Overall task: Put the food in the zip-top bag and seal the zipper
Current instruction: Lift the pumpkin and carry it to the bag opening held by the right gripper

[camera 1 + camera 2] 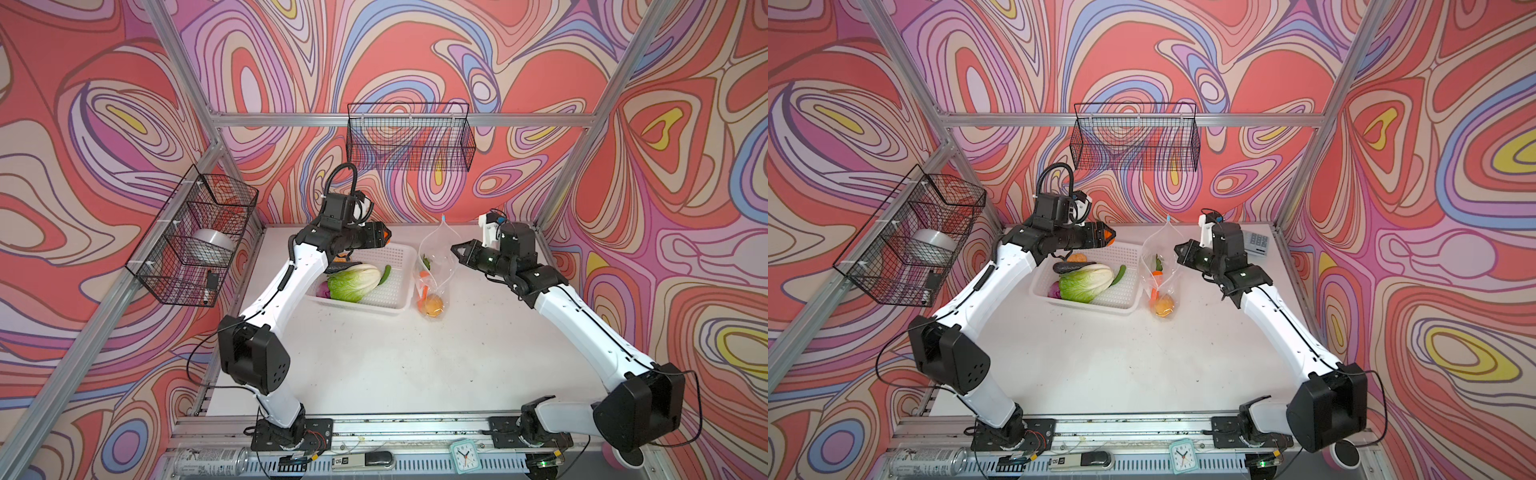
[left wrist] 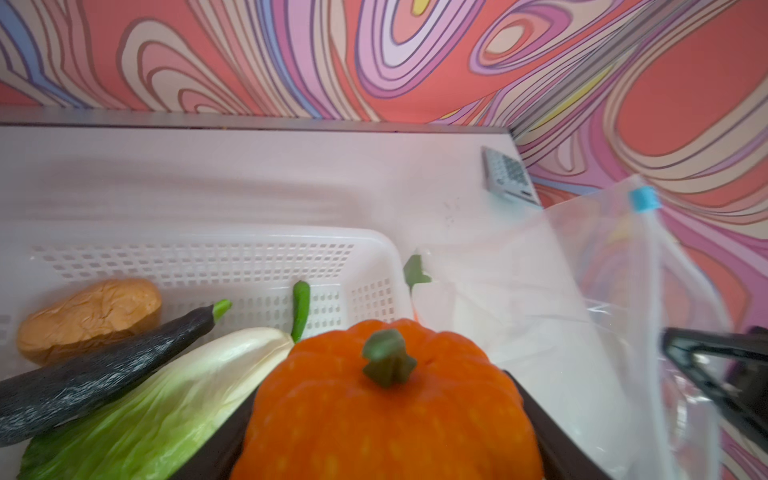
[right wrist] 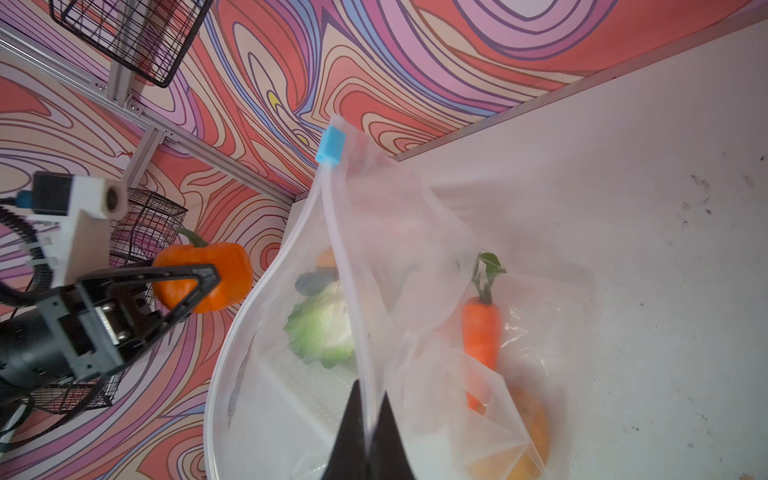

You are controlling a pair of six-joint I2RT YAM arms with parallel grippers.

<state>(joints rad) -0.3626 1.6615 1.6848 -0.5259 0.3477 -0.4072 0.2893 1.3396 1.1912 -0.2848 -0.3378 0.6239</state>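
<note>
Your left end effector (image 1: 385, 240) is clamped on the orange pumpkin (image 1: 387, 238), with a finger against each side. The stem points toward the wrist camera. It hangs above the far edge of the white basket (image 1: 399, 308), apart from the bag.

Your right end effector (image 3: 365, 444) has its fingers together, pinching the zipper (image 3: 353, 316) of the zip-top bag (image 1: 436, 259) and holding that edge up off the desk (image 1: 395, 365). The bag's mouth stands open. The light-blue slider tab (image 3: 330, 145) sits at the far, raised end of the strip.

The bag stands just beside the basket's right wall. Inside it you have the carrot (image 3: 482, 332), leaves toward the mouth. Below the carrot is a round tan-orange piece (image 1: 433, 306), probably a potato, though the crinkled plastic blurs it.

In the basket lie the napa cabbage (image 1: 353, 282) and the eggplant (image 2: 104, 374) beside it. There is also a purple onion (image 1: 322, 289) at the cabbage's leafy end, a tan potato (image 2: 87, 320) near the far wall, and a small green pepper (image 1: 384, 275).
</note>
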